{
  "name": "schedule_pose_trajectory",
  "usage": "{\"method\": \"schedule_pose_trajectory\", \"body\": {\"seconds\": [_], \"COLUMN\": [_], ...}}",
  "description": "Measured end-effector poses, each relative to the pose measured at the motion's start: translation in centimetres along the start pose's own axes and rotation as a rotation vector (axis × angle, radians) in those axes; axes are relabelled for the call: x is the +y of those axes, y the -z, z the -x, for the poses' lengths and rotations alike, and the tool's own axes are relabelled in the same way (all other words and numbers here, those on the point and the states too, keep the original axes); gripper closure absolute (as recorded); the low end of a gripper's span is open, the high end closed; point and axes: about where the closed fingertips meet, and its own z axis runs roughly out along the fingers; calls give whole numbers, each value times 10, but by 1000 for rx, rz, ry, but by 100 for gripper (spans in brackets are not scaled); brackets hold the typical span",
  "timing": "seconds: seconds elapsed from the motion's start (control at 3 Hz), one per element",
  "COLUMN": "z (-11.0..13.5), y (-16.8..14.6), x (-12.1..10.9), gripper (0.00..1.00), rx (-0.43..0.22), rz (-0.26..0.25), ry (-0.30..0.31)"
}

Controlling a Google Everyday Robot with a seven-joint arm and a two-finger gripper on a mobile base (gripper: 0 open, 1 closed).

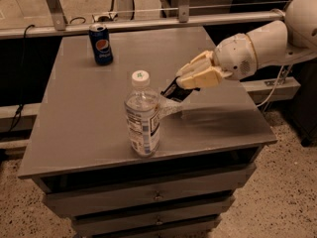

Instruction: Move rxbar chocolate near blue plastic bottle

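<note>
The blue plastic bottle (142, 115), clear with a white cap and a white-and-blue label, stands upright near the front middle of the grey table (84, 118). My gripper (184, 81) reaches in from the right, its cream fingers (200, 77) shut on the rxbar chocolate (175, 90). The black bar hangs tilted below the fingers, some way above the tabletop and close to the right of the bottle's shoulder. Part of the bar is hidden by the fingers.
A short blue Pepsi can (101, 44) stands at the table's back left. A metal rail (148, 21) runs behind the table. Drawers (153, 196) sit below the tabletop. The white arm (267, 41) spans the right side.
</note>
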Motion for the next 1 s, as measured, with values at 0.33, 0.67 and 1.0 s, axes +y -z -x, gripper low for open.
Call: {"method": "schedule_pose_trajectory", "body": {"seconds": [0.33,0.67,1.0], "z": [-9,-15,-25], "y": [-4,-11,-17], "x": [6,16,29], "gripper": [100,100,100], "rx": [-29,-54,-70], "rz": [-14,-8,13], "ry": [9,10,4]}}
